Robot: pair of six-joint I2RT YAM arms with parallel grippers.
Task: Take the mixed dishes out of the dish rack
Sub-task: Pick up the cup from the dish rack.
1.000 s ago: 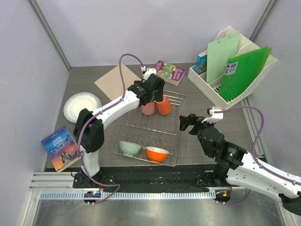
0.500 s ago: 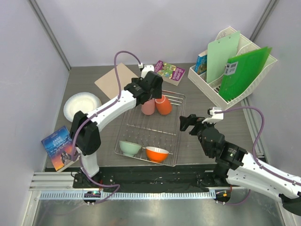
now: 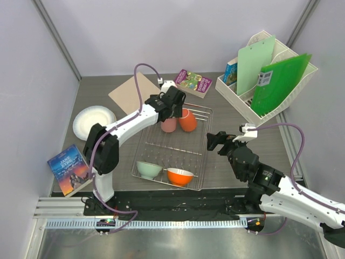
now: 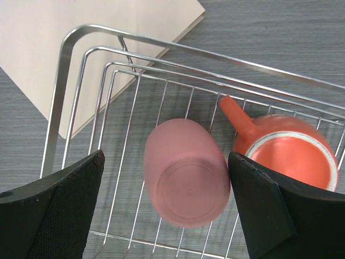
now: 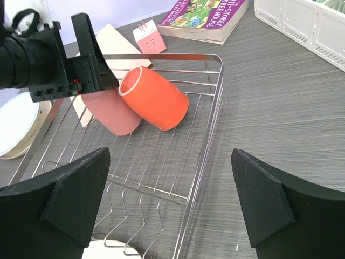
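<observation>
The silver wire dish rack (image 3: 173, 149) sits mid-table. A pink cup (image 3: 169, 125) and an orange cup (image 3: 188, 121) lie on their sides at its far end. A mint-green bowl (image 3: 149, 169) and an orange bowl (image 3: 180, 176) sit at its near end. A white plate (image 3: 94, 121) rests on the table to the left. My left gripper (image 3: 171, 109) is open just above the pink cup (image 4: 186, 186), jaws either side of it, with the orange cup (image 4: 285, 156) to the right. My right gripper (image 3: 220, 141) is open and empty beside the rack's right rim (image 5: 210, 135).
A tan board (image 3: 131, 93) and a purple book (image 3: 194, 82) lie behind the rack. A white file organizer (image 3: 264, 81) with green folders stands at the back right. Another book (image 3: 69, 167) lies at the front left. A small pink block (image 5: 149, 36) sits by the rack's far rim.
My left arm has shifted slightly back and forth over the pink cup, staying open above it. The right arm and the dishes have not moved.
</observation>
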